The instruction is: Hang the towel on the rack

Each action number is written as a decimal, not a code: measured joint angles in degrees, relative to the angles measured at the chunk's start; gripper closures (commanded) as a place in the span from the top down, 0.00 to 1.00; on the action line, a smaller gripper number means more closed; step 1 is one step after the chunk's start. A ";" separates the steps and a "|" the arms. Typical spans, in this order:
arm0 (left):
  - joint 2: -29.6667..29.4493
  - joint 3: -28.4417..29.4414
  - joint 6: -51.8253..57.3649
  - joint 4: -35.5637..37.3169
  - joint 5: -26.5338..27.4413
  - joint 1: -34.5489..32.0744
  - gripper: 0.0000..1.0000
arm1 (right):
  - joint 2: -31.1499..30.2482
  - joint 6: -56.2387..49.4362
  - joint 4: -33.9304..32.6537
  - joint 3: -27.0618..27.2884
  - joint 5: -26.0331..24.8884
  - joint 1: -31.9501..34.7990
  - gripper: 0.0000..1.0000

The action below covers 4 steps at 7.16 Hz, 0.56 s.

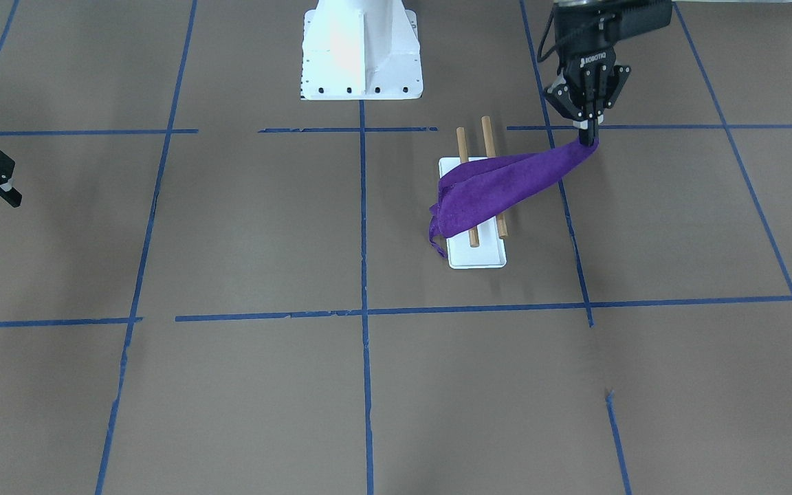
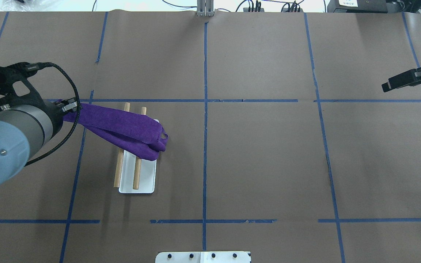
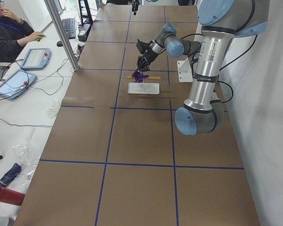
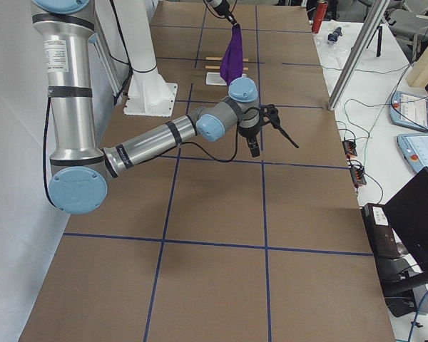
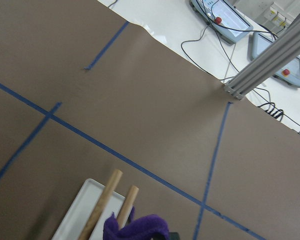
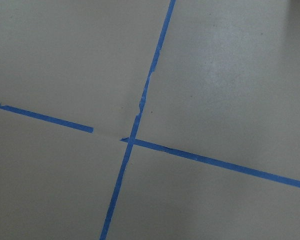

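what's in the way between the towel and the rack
Nothing visible. The left claw pinches one end of the towel, and the free end already reaches down over the two dowels of the rack.

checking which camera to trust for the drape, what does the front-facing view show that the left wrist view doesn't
Only front-facing: the left gripper pinching one end of the purple towel, the rest lying across both wooden rails, and the right gripper far off at the view's edge.
Only left wrist: the pendants and metal post beyond the table.
Both: the towel, the rail tips and the white tray.
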 measured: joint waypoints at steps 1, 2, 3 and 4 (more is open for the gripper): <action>0.05 2.68 0.01 -0.01 0.79 0.31 0.18 | 0.14 0.01 0.00 0.00 -0.02 0.00 1.00; 0.01 5.42 0.00 -0.08 1.27 0.69 0.41 | 0.29 0.02 0.00 -0.01 -0.06 -0.02 1.00; -0.06 7.97 0.01 -0.15 1.47 1.27 0.99 | 0.46 0.01 0.00 -0.10 -0.08 -0.05 1.00; -0.11 10.30 -0.06 -0.26 1.59 1.88 1.00 | 0.67 0.00 0.00 -0.24 -0.08 -0.08 1.00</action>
